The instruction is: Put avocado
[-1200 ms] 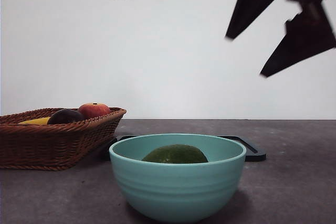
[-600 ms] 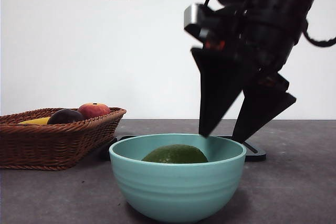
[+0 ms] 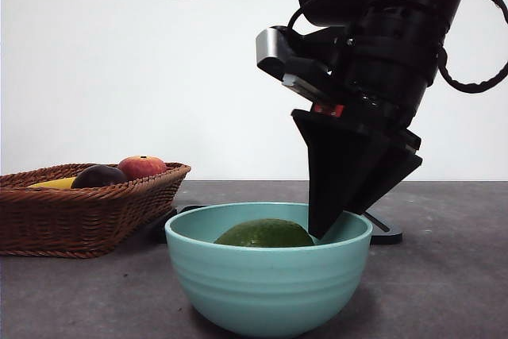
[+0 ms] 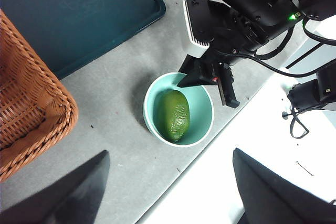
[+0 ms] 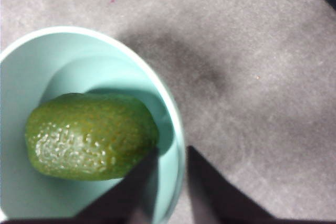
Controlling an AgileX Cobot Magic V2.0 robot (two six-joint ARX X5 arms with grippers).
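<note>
Right wrist view: the right tool (image 5: 167,169) is straddling the teal bowl's rim (image 5: 176,124), jaws narrowly parted, one touching the avocado (image 5: 89,136). The left tool (image 4: 168,182) is hanging high, jaws wide, over open worktop (image 4: 105,108).

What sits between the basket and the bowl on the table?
Only one thing: the corner of a dark tray lying flat behind the gap, seen in the front view. The left wrist view shows bare table between the basket and the bowl.

Dark green avocado (image 3: 264,233), teal bowl (image 3: 268,291), brown woven basket (image 3: 79,216).
</note>
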